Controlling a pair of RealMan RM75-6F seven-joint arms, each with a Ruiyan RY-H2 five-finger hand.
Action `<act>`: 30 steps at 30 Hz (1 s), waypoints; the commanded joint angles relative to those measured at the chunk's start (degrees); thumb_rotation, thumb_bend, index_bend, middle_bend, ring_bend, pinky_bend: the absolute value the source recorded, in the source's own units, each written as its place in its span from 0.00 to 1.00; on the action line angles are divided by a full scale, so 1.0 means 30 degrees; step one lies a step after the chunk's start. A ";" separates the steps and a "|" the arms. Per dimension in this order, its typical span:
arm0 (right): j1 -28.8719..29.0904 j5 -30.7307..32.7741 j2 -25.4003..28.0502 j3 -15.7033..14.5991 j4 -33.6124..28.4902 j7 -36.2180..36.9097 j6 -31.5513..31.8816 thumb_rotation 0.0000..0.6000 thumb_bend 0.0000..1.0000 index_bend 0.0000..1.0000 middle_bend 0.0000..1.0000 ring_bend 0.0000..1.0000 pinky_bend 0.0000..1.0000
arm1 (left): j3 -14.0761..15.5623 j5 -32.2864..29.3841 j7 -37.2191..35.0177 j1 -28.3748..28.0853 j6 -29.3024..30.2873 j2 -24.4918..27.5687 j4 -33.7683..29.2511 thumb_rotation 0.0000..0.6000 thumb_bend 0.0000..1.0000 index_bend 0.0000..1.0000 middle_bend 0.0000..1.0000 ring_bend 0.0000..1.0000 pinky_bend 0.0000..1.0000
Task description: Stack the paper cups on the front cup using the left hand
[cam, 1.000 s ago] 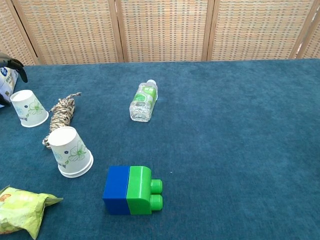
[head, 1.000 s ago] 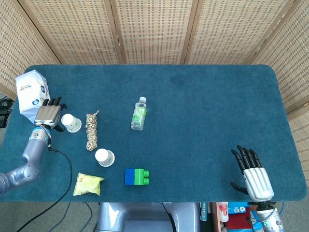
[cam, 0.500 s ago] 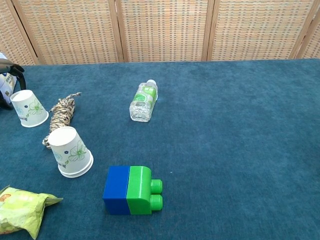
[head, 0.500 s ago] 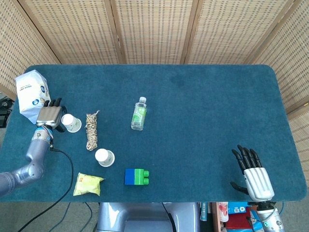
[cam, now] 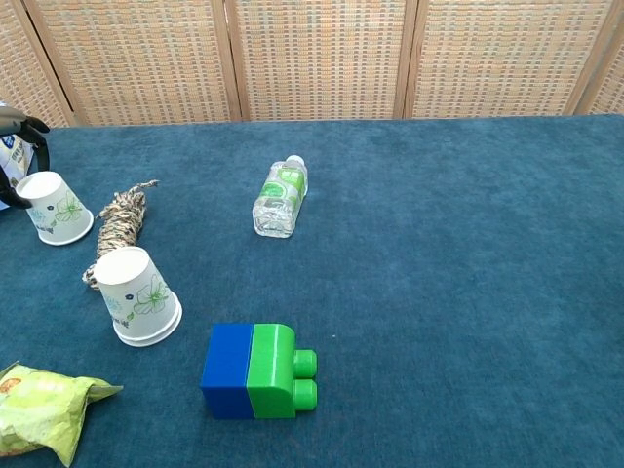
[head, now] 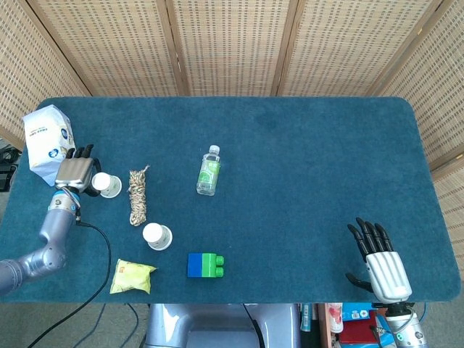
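Two white paper cups with a green print stand upside down on the blue table. The front cup (head: 157,235) (cam: 142,295) stands alone near the table's front. The far cup (head: 109,185) (cam: 57,207) is at the left edge, and my left hand (head: 75,174) (cam: 16,161) has its dark fingers curled around its upper part. The cup still touches the cloth. Most of that hand is cut off in the chest view. My right hand (head: 380,261) hovers over the front right corner, fingers spread, holding nothing.
A coiled rope (head: 137,194) (cam: 119,222) lies between the two cups. A plastic bottle (head: 208,170) (cam: 276,196) lies mid-table. A blue-green block (head: 205,264) (cam: 255,370) and a yellow snack bag (head: 132,276) (cam: 44,407) sit at the front; a white bag (head: 47,141) lies behind the left hand.
My left hand has closed in on the far cup, which has shifted and tilted slightly. The right hand and everything else are unchanged.
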 commanded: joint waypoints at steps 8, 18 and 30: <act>0.0021 0.0011 -0.0014 -0.0009 -0.0002 -0.0026 -0.0064 1.00 0.00 0.00 0.00 0.00 0.00 | -0.1416 0.1183 -0.0819 -0.0187 0.0915 0.2566 -0.4428 1.00 0.20 0.43 0.00 0.00 0.00; 0.0004 -0.0105 -0.0018 -0.0067 -0.0064 -0.0043 -0.0017 1.00 0.00 0.00 0.00 0.00 0.00 | -0.2709 0.2417 -0.1595 -0.0240 0.1026 0.7830 -1.3329 1.00 0.20 0.43 0.00 0.00 0.00; -0.0041 -0.0080 0.0114 0.0021 -0.0120 0.0206 0.0156 1.00 0.00 0.00 0.00 0.00 0.00 | -0.1822 0.4181 -0.1666 -0.0554 0.0153 0.8982 -1.6709 1.00 0.21 0.43 0.00 0.00 0.00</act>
